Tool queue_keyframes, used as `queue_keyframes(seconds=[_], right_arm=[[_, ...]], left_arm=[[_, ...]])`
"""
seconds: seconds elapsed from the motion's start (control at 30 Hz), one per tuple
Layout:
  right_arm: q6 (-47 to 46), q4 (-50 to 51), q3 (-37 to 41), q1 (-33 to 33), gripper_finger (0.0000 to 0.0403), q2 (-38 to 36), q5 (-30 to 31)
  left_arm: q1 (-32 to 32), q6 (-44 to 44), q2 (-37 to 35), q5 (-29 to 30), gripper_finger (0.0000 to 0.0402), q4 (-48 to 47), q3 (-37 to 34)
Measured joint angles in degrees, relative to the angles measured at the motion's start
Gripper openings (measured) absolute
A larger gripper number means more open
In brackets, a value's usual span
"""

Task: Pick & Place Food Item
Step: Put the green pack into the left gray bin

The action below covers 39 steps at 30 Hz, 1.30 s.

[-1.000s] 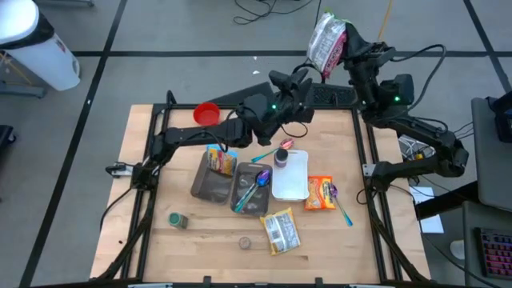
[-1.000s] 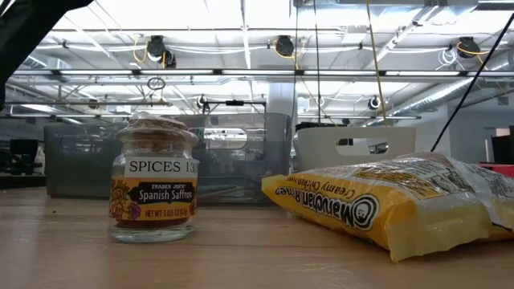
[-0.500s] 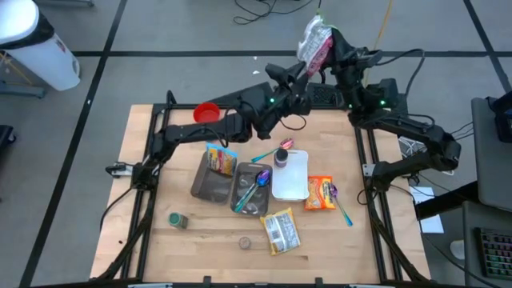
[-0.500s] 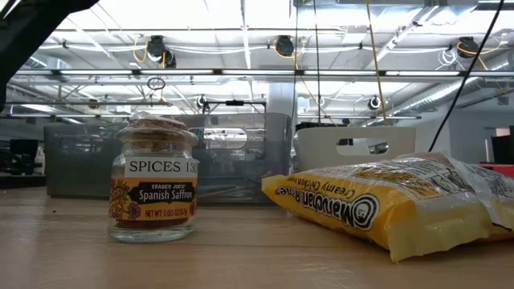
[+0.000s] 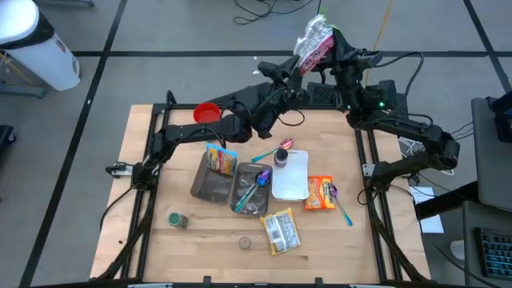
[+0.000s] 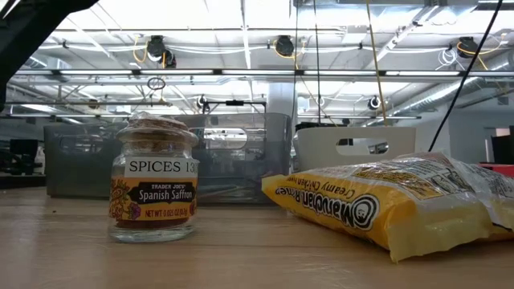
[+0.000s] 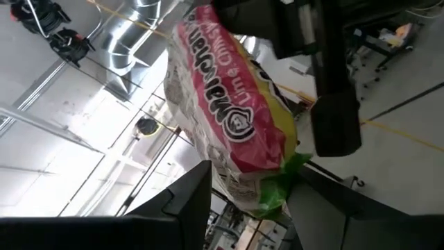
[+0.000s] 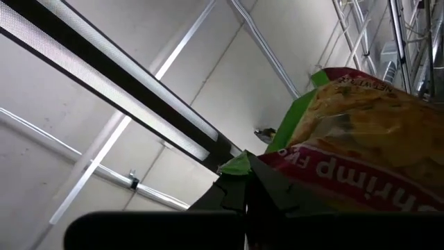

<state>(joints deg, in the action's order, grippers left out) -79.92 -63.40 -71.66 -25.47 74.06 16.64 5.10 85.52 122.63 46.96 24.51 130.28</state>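
Above the surface's far edge, the right pincer is gripping the noodle packet; the open left pincer is approaching to receive it.

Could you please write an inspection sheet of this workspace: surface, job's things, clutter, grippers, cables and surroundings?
Surface: wooden table, holding many loose items.
Job's things: red and yellow noodle packet held in the air past the table's far edge.
Clutter: two grey bins, white tray, spoons, orange packet, yellow packet, saffron jar, red cup.
Grippers: right gripper shut on the noodle packet; left gripper open, reaching toward the packet.
Cables: black cables on the floor behind the table.
Surroundings: grey floor, white bin at the far left.
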Motion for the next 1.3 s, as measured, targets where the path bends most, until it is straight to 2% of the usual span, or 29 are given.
queue_keyframes(seconds=[0.17, 0.63, 0.87, 1.1, 1.3], right_arm=[[0.02, -0.10, 0.00, 0.00, 0.0000, -0.02, 1.37], [1.09, -1.57, 0.00, 0.07, 0.0000, -0.04, 2.82], [1.09, -1.60, 0.00, 0.11, 0.0000, -0.04, 2.80], [1.19, -1.64, 0.02, 0.12, 0.0000, -0.04, 2.78], [4.64, -1.65, 0.02, 0.11, 0.0000, -0.04, 2.76]], left_arm=[[-0.02, 0.02, 0.00, 0.15, 0.0156, -0.26, 0.00], [-0.37, 1.22, 0.00, -0.12, 0.0009, -0.26, 0.00], [-0.37, 1.27, 0.00, -0.35, 0.0013, -0.31, 0.00], [-0.56, 2.63, -0.02, 1.79, 0.0004, -0.36, 0.49], [-1.44, 2.99, -0.37, 2.21, 0.0003, -0.55, 0.52]])
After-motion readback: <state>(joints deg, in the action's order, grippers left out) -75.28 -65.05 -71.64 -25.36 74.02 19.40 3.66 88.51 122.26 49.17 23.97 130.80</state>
